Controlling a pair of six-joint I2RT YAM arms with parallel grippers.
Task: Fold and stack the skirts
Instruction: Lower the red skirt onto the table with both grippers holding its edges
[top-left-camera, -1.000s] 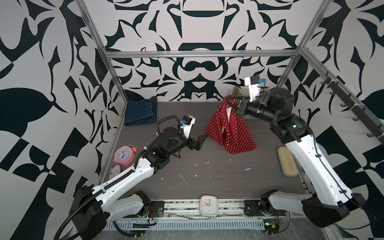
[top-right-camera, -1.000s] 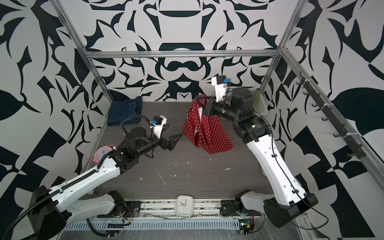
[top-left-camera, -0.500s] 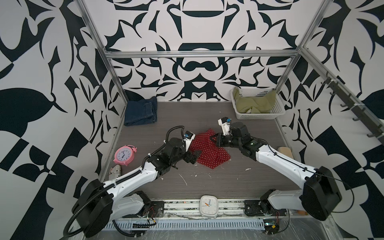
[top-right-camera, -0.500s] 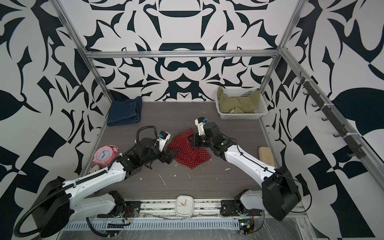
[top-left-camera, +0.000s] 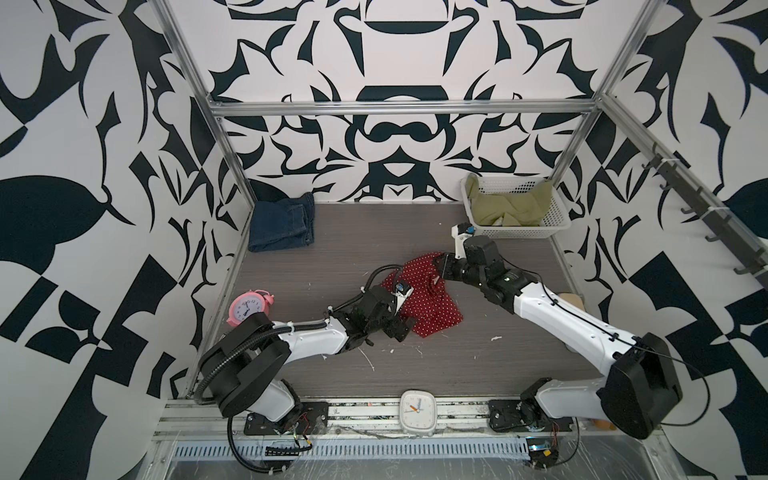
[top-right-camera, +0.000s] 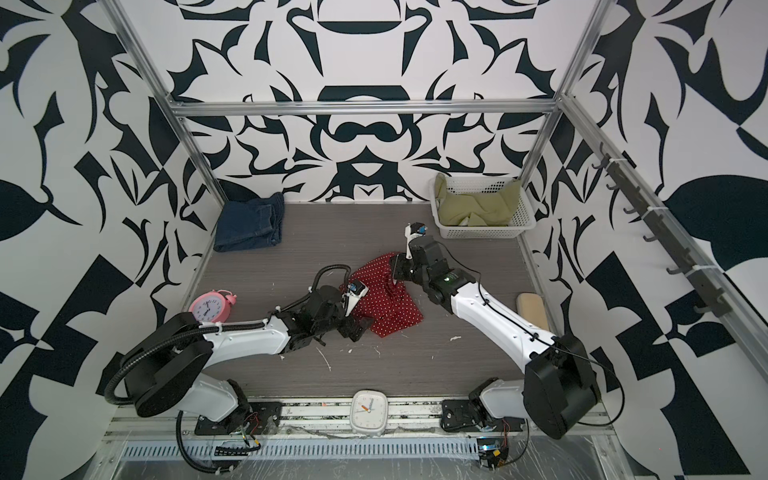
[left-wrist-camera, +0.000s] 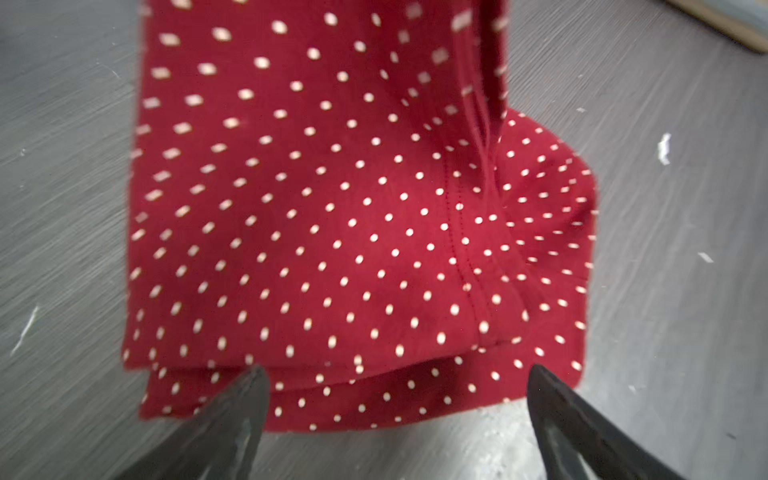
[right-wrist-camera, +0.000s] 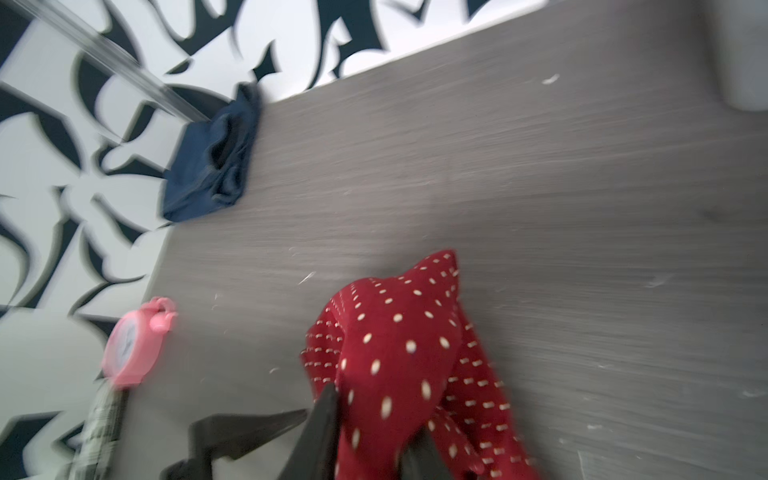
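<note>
**Op:** What's hidden or unclear, L to R?

**Me:** Far-L corner: the folded dark blue denim skirt (top-left-camera: 282, 224) is sharp from above but smeared in the R wrist view (right-wrist-camera: 208, 174). The round pink alarm clock (top-left-camera: 248, 307) is by the L wall, its lower rim partly behind my left arm. My left gripper (left-wrist-camera: 395, 370) shows only two black fingertips in its wrist view, the rest cut off. The fingers are spread wide, one tip at each end of the near hem of the red white-dotted cloth skirt (left-wrist-camera: 332, 208). Can't tell if they touch it.

That skirt lies mid-table in folded layers between my grippers, and from above its L part is under my left wrist. My right gripper (right-wrist-camera: 374, 415) is at the skirt's far edge w/ a bunch of cloth standing between the fingers. The frame's blurred and the tips are cut off, so I can't tell if I'm pinching or loose.

Far-R corner: the plain olive-green skirt (top-left-camera: 507, 205) is crumpled in the white perforated plastic basket (top-left-camera: 557, 224), mostly below the walls. The tan oblong pad (top-left-camera: 571, 297) is half behind my right arm.

**Op:** Diff vs. 1 s ago?

**Me:** Then my R gripper held the red skirt up in the air, blocking the basket. Now it's down on the table and the basket's in view. My L gripper was apart from the cloth and is now at the hem, spread as wide as before. Denim + clock unmoved.
</note>
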